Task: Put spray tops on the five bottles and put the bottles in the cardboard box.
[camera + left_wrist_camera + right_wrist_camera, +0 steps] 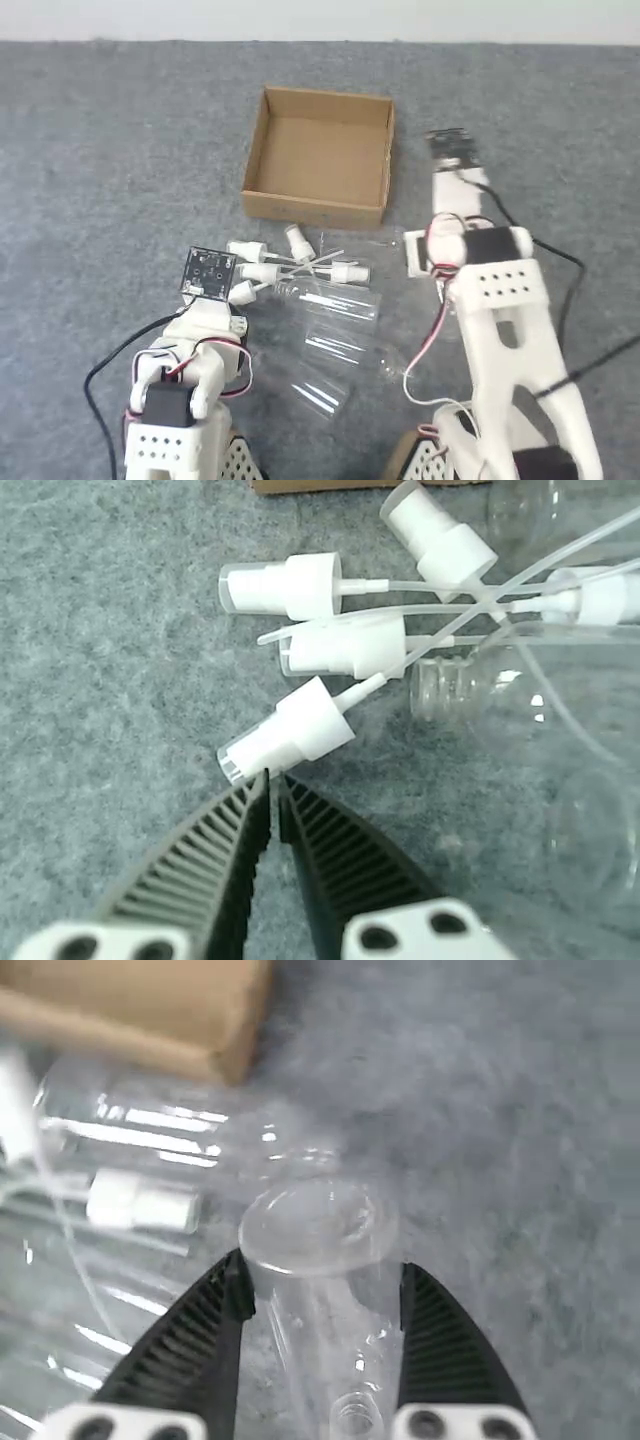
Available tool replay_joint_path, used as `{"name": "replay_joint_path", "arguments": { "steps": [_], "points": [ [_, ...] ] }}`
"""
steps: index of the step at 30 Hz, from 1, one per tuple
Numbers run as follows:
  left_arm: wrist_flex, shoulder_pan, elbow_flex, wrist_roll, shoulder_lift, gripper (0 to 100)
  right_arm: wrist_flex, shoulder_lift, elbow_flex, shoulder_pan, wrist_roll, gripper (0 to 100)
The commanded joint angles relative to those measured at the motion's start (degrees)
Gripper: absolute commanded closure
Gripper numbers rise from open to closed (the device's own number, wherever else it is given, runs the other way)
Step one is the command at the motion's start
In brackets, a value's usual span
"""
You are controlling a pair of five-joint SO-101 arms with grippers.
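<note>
Farthest back and biggest: empty cardboard box (pixel 318 155), open side up, toward the far edge of the table (pixel 120 150), about midway along it. In front of its near wall, a heap of clear bottles (pixel 335 310) lying on their sides, uncapped as far as can be told. Mixed in at the heap's left side, five white spray tops (pixel 285 262), thin dip tubes crossing one another.

By the box's near right corner, right gripper (pixel 320 1285) spread to the width of one clear bottle (pixel 320 1230) and seemingly pressed against both its walls, base pointing away, neck back toward the palm. Left gripper (pixel 275 778) closed on nothing, tips almost touching the nearest spray top (pixel 290 730).

Judged as the very start: nothing capped, nothing boxed. Next calls for parting the left jaws, taking that top by its cap with the tube left free, then presenting the bottle's neck to it. Awkward with the neck tucked toward the palm, so probably a regrip first.
</note>
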Motion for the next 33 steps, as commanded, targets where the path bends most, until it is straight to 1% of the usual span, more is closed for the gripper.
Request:
{"name": "replay_joint_path", "arguments": {
  "steps": [1,4,8,13,16,21,24,29,33],
  "points": [
    [0.26,-0.18,-0.84,0.70,-1.23,99,1.54,-4.00,-3.60,4.53,-5.71,92.2],
    [0.26,-0.18,-0.84,0.70,-1.23,99,2.33,-4.26,-3.52,8.04,-7.82,92.2],
    [0.26,-0.18,-0.84,0.70,-1.23,99,1.45,-4.26,-2.11,12.09,-7.91,92.2],
    [0.26,-0.18,-0.84,0.70,-1.23,99,-4.35,-4.35,2.11,15.69,-7.91,92.2],
    [0.26,-0.18,-0.84,0.70,-1.23,99,-6.37,-4.35,4.22,16.92,-7.91,92.1],
    [0.26,-0.18,-0.84,0.70,-1.23,99,-6.46,-4.35,5.89,16.84,-8.26,92.2],
    [0.26,-0.18,-0.84,0.70,-1.23,99,-6.37,-4.26,6.33,16.92,-12.92,92.2],
    [0.26,-0.18,-0.84,0.70,-1.23,99,-6.46,-4.26,7.47,16.84,-26.55,91.8],
    [0.26,-0.18,-0.84,0.70,-1.23,99,-5.93,-4.26,8.00,16.92,-31.38,92.2]
  ]
}}
